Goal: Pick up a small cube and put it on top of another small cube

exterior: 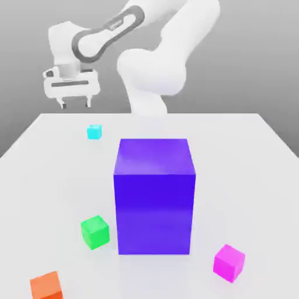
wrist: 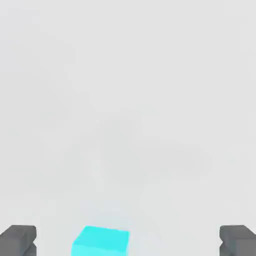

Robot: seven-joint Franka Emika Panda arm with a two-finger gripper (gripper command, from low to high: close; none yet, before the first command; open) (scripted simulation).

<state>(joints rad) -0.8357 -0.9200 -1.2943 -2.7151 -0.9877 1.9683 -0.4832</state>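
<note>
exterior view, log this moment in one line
gripper: open, empty | magenta cube: on table | green cube: on table | stack: not made

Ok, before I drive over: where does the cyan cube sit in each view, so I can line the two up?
Exterior view: the cyan cube is at the far end of the table, toward the exterior view's left, below the raised gripper.
Hand view: it is at, between the two spread fingers.
Shared landmark: the gripper's open fingers, seen in both views.
</note>
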